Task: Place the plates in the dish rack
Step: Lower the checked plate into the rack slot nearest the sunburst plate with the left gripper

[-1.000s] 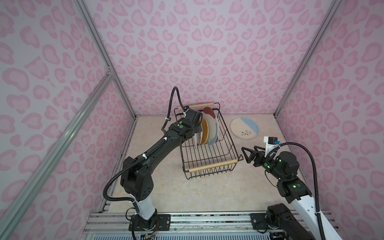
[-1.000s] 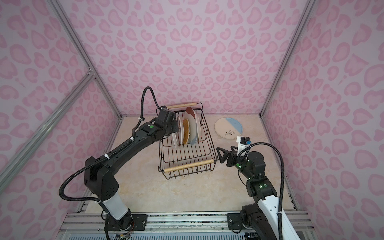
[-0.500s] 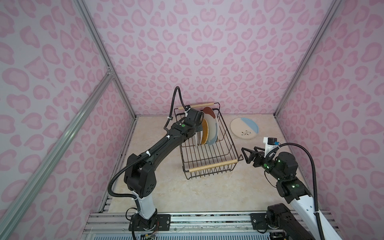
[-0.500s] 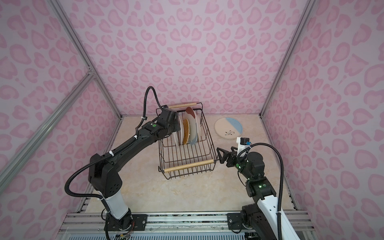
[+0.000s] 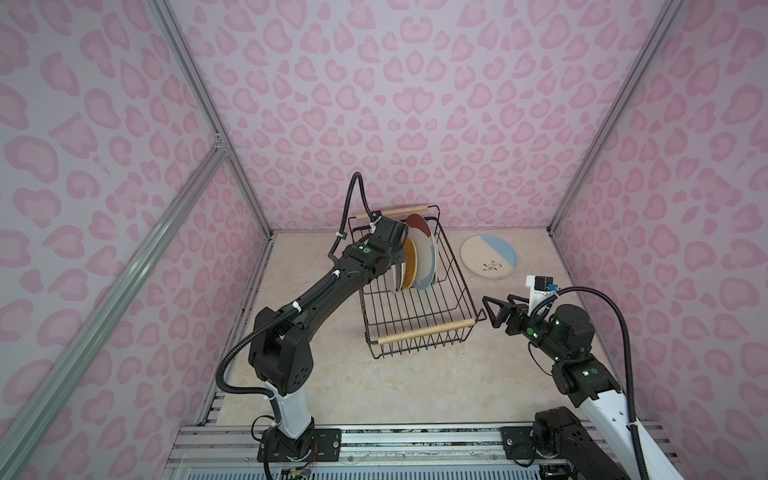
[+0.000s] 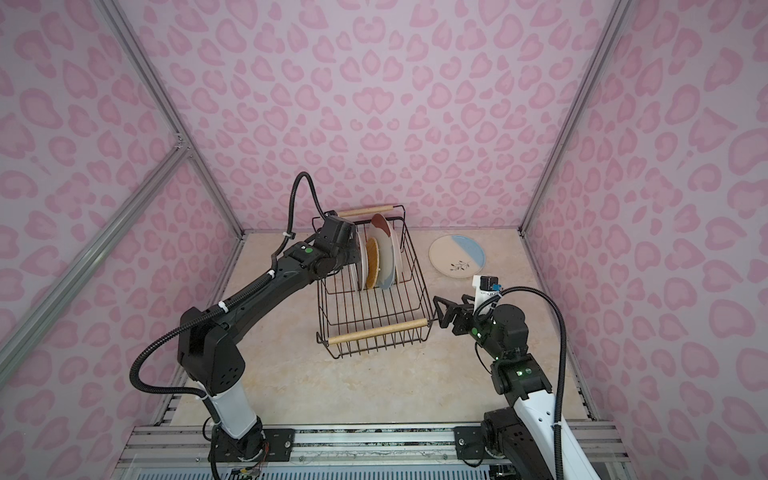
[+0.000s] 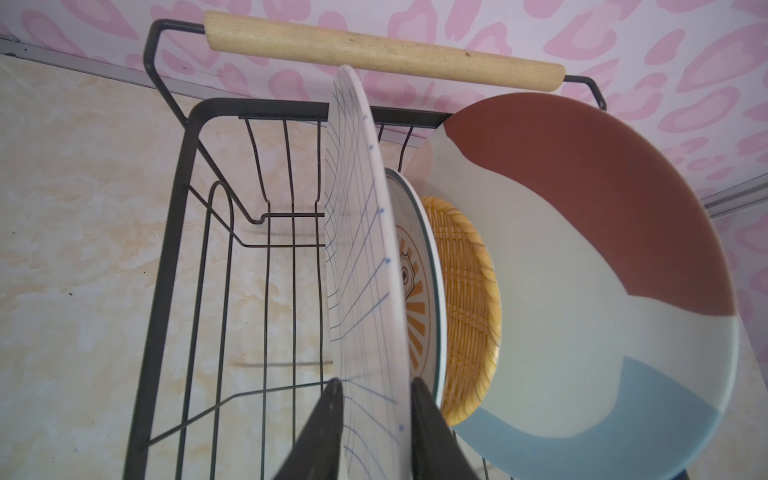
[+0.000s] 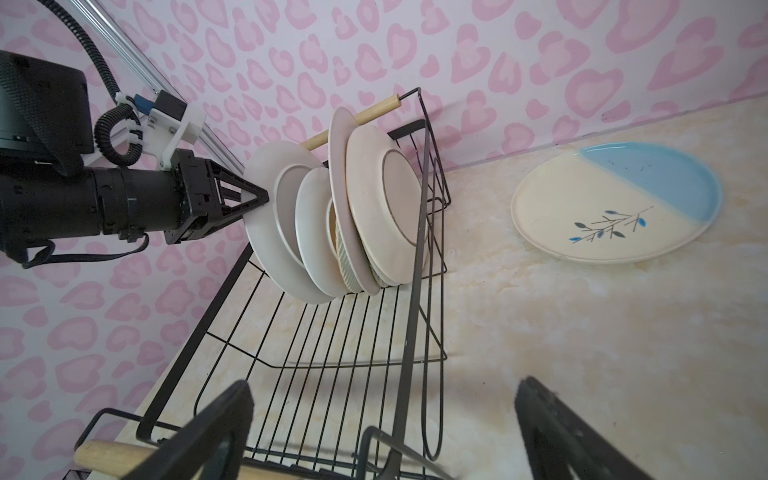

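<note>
The dish rack (image 5: 415, 307) (image 6: 374, 307) sits mid-desk (image 5: 374, 395) in both top views. Its long axis runs from the near edge toward the back wall, slightly skewed, with a wooden handle across each short end. In its far half a row of plates stands on edge. They lie roughly along that long axis and lean toward the rack's right side wall, with patterned faces to the left and plain backs to the right.

From the left wrist, the blue-gridded plate (image 7: 361, 270) is the leftmost. Behind it come the orange sunburst plate (image 7: 417, 299), the woven-look plate (image 7: 465, 291) and the big colour-blocked plate (image 7: 582, 270).

The left hand (image 7: 376, 386) (image 8: 253, 197) reaches in from the left at the top of the row. Its two fingers are a little apart, one on each side of the gridded plate's rim. I cannot tell whether they press on it.

The right hand (image 5: 496, 305) (image 6: 446, 307) (image 8: 384, 384) hovers just beside the rack's near right corner. Its fingers are spread wide and hold nothing.

The cream-and-blue plate (image 5: 488, 259) (image 6: 457, 259) (image 8: 615, 203) lies flat on the desk, right of the rack near the back wall and apart from it. Its blue part is on the far right side and its sprig on the near side
</note>
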